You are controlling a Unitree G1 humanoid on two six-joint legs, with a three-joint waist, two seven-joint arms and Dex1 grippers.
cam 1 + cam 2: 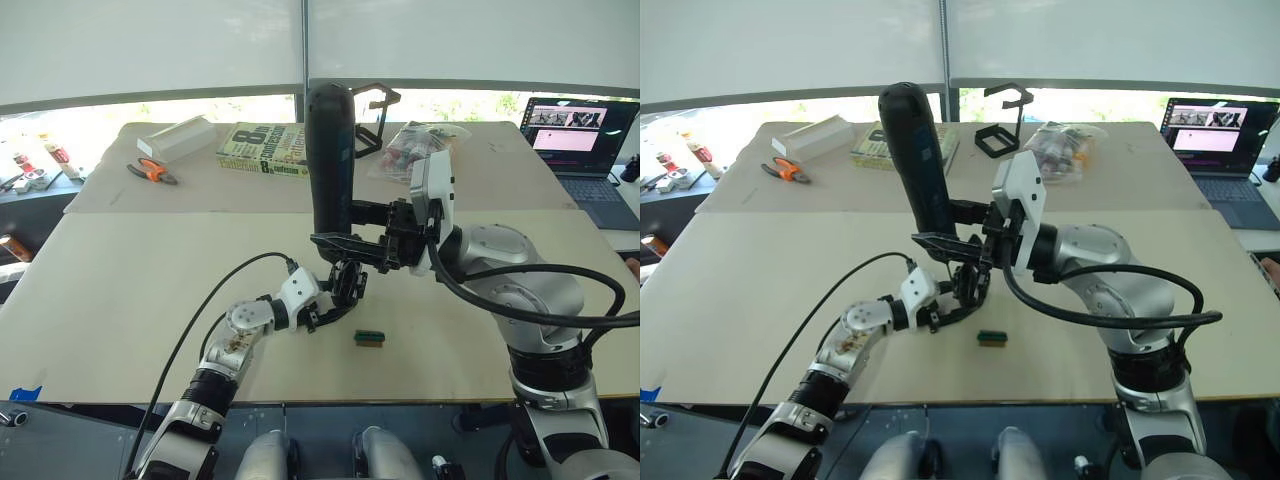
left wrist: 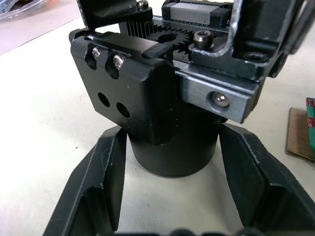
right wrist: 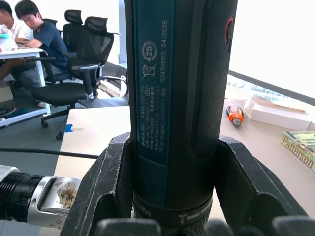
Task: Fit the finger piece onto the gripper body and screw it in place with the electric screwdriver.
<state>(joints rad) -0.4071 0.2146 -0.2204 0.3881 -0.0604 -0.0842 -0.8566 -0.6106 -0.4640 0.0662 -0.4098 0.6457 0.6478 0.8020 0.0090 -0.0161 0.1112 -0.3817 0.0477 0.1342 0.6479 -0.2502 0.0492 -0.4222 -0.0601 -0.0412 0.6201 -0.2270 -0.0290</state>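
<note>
Beige tabletop [image 1: 120,290], book and pliers at the back left. Left gripper [image 1: 335,300] clamps the gripper body's [image 2: 162,98] round base at near centre; right gripper [image 1: 350,235] clamps the electric screwdriver [image 1: 330,150] upright above it. Judgement: keep the bit plumb over the screw and the body steady before driving.

The thick black pen-shaped electric screwdriver [image 1: 330,160] stands upright directly above the small black mechanical gripper body [image 1: 348,282]; a small green-and-brown block [image 1: 369,338] lies just right.

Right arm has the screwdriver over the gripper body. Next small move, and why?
Probably ease the electric screwdriver straight down onto a screw. The right gripper clamps it upright right above the gripper body, which the left gripper grips by its round base. Whether the bit has met a screw cannot be seen.
</note>
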